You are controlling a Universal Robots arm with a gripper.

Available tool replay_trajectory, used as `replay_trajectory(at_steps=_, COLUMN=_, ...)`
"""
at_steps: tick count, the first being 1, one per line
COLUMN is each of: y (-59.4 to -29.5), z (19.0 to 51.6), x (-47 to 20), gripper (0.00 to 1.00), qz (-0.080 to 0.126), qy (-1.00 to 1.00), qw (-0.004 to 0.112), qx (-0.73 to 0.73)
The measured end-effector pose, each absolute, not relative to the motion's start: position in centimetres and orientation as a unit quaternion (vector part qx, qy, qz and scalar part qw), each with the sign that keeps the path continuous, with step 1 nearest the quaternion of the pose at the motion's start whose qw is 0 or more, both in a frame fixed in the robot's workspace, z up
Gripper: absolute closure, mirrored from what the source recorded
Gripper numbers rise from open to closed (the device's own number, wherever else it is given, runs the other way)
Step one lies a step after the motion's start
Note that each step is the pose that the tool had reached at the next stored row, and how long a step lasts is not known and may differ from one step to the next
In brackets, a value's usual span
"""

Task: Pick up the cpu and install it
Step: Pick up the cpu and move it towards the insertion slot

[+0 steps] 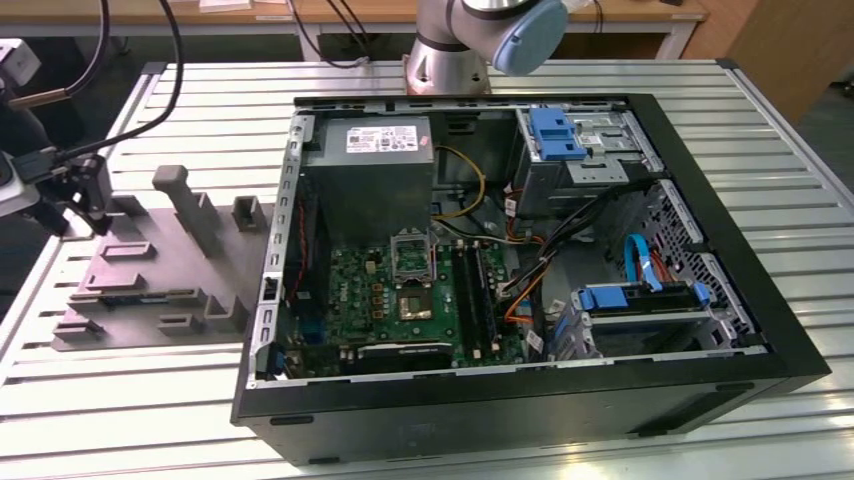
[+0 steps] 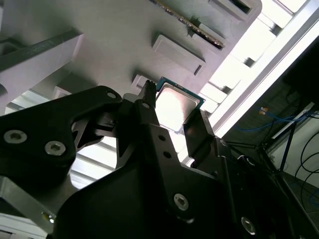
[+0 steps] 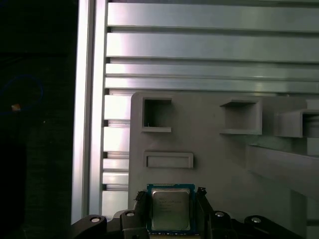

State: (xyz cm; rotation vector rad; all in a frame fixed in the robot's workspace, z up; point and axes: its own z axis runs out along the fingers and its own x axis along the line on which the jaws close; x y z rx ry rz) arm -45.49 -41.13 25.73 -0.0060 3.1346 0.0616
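One gripper [image 1: 91, 212] on one arm [image 1: 470, 30] is seen at about nine o'clock in the exterior view, lowered over one grey fixture tray [image 1: 147, 270] that lies on the slatted metal table [image 1: 761, 130]. The arm's base is mounted at twelve o'clock.

In both wrist views the gripper [image 2: 175, 103] [image 3: 171, 195] is closed on the one cpu [image 2: 178, 108] [image 3: 170, 211]. Its two fingers [image 2: 149, 117] [image 3: 141, 205] are set against opposite edges of the chip, one on each side. The cpu's pale metal top is turned toward the cameras and its green border is visible around it. It is held level, directly over the fixture tray [image 3: 209, 149]. Whether it is touching the tray or is lifted clear of it cannot be told.

On the tray, in the first wrist view, two square pockets [image 3: 157, 114] [image 3: 241, 117] and one shallow rectangular recess [image 3: 168, 160] are counted.

One open computer case [image 1: 721, 300] lies on the table just beside the tray, at three o'clock from it. Inside the case one green motherboard [image 1: 387, 310] is mounted. On the board one dark socket [image 1: 411, 258] with a metal frame is seen, well apart from the gripper. One grey power supply [image 1: 374, 185] with a white label is placed at twelve o'clock from the socket. Two blue drive brackets [image 1: 558, 135] [image 1: 641, 296] are counted, one at one o'clock and one at four o'clock from the case's middle.
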Motion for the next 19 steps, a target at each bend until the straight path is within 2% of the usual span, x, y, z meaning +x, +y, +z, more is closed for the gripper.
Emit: replay_trajectory(at_steps=19, y=-41.13, z=26.55, x=-45.49, gripper=0.53, qz=0.020, qy=1.000, qw=0.003, qx=-0.002)
